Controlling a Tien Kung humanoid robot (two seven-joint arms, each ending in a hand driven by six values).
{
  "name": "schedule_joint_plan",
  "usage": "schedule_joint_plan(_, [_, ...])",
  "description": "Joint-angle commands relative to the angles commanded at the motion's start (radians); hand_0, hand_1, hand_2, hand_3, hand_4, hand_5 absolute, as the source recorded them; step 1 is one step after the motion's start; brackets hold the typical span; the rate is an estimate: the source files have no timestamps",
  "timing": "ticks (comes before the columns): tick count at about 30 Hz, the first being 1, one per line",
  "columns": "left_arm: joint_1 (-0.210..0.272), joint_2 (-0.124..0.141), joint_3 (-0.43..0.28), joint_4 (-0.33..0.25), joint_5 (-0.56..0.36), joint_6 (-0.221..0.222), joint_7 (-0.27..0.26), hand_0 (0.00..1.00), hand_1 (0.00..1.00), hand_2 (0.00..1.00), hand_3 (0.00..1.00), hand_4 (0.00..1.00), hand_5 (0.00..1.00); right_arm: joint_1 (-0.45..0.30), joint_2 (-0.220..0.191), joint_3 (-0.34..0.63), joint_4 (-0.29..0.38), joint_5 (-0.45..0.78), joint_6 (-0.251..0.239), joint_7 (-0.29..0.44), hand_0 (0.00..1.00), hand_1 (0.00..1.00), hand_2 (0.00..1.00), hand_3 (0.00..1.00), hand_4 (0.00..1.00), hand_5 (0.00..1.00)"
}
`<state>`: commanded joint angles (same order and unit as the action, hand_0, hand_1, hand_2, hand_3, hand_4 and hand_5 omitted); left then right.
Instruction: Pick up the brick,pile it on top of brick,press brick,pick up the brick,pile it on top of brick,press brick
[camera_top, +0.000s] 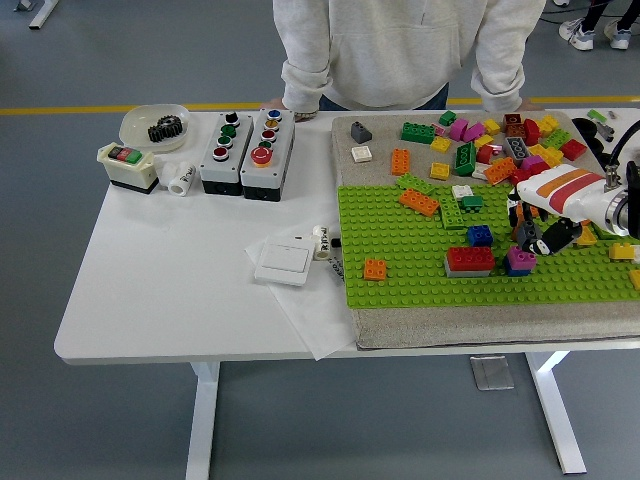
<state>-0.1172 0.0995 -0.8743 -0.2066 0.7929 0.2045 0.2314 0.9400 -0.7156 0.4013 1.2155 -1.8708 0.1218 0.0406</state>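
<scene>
The robot's right hand (535, 232) has black fingers (552, 240) and a white shell (565, 191) with orange and red stripes, joined to a silvery wrist ring (623, 205). The person (400, 50) wears a light grey sweatshirt with ribbed cuffs (303, 77).

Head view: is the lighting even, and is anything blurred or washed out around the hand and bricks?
Head view: lighting is soft and even, shadows faint under the table; no strong glare on the green baseplate; the right hand is slightly soft, its fingers hard to separate; the red brick stays sharp.
</scene>
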Motion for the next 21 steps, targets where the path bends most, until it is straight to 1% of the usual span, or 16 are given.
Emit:
schedule_joint_plan(7, [-0.003,-0.002,0.005,-0.001,-0.006,0.001,0.000,0.767,0.789,0.785,0.677,0.764,0.641,-0.017,0.018,0.013,0.004,0.017,0.000,0.028,0.304,0.389,0.444,0.522,0.822,0.020])
schedule_joint_plan(21, [-0.006,-0.001,0.010,-0.002,-0.011,0.000,0.001,0.766,0.792,0.785,0.674,0.763,0.642,-0.002,0.019,-0.033,-0.034,0.009,-0.004,0.059,0.300,0.390,0.445,0.522,0.823,0.022])
